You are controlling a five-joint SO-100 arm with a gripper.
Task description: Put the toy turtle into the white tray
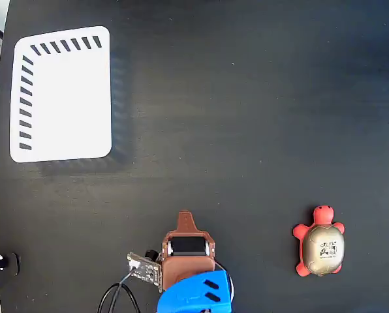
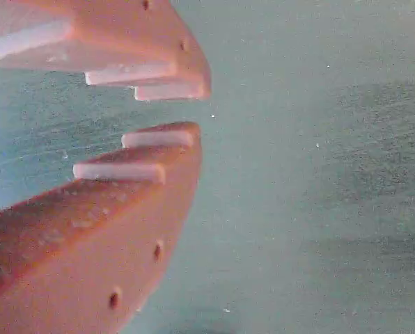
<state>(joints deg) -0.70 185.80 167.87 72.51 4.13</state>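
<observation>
Black table (image 1: pixel 247 98): toy turtle (image 1: pixel 320 242) lies well right of the empty, slightly parted pincer (image 1: pixel 185 216).

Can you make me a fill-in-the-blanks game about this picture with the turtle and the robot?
1. In the fixed view, the toy turtle sits on the black ____, not in the white tray.
2. The white tray has nothing ____ it.
3. In the fixed view, the turtle is to the ____ of the gripper.
4. In the wrist view, the gripper has ____ between its fingertips.

Missing words: table; in; right; nothing
</observation>
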